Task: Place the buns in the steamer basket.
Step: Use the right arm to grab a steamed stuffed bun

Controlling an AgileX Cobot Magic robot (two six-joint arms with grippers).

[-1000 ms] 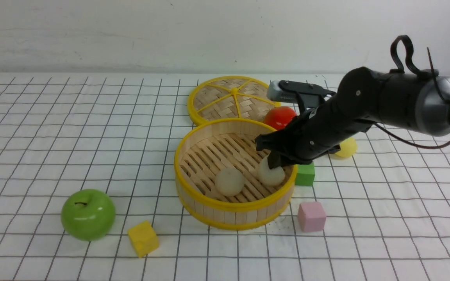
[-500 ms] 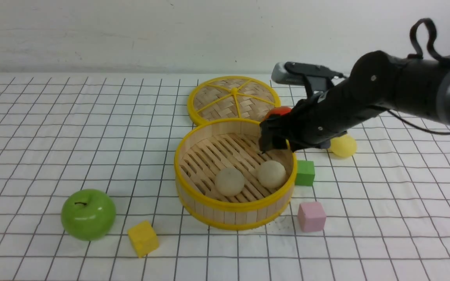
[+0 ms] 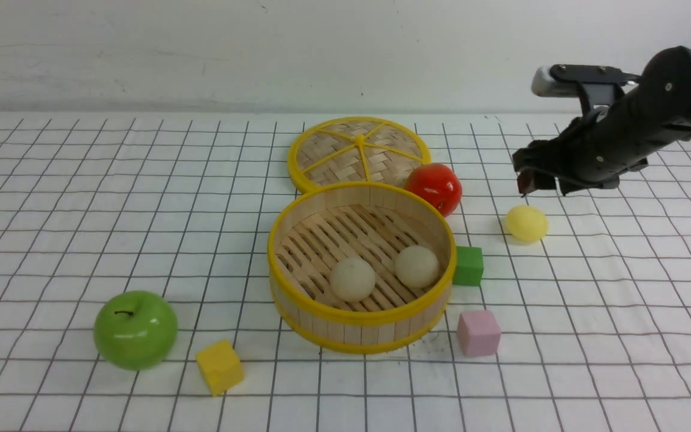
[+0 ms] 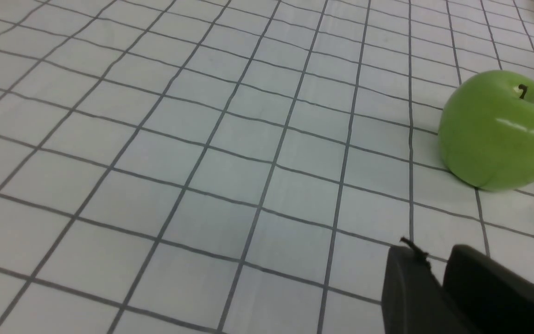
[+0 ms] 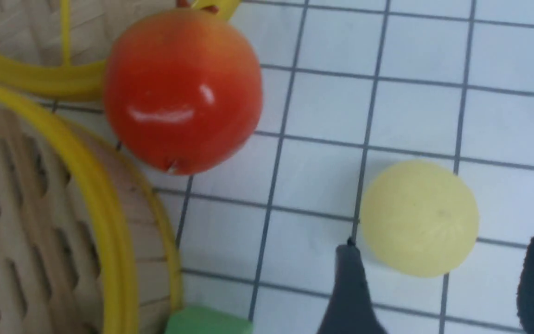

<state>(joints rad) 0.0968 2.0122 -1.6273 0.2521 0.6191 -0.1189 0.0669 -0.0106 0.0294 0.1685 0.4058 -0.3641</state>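
Note:
The steamer basket (image 3: pixel 357 317) stands mid-table with two beige buns on its slatted floor, one (image 3: pixel 352 279) toward the front and one (image 3: pixel 417 266) by the right wall. A pale yellow bun (image 3: pixel 526 223) lies on the table to the basket's right. My right gripper (image 3: pixel 531 180) hovers just behind and above that bun, open and empty. In the right wrist view the yellow bun (image 5: pixel 419 218) sits just ahead of the gap between the spread fingers (image 5: pixel 350 287). The left gripper (image 4: pixel 434 255) shows only in its wrist view, fingers almost together, holding nothing, over bare table.
A red apple (image 3: pixel 435 187) touches the basket's back right, beside the woven lid (image 3: pixel 358 151). A green cube (image 3: pixel 468 265) sits against the basket's right wall, a pink cube (image 3: pixel 478 332) in front of it. A green apple (image 3: pixel 135 329) and yellow cube (image 3: pixel 219 366) lie front left.
My right gripper moved away from the beige bun in the basket, opened wide, rose out and swung right to above the yellow bun.

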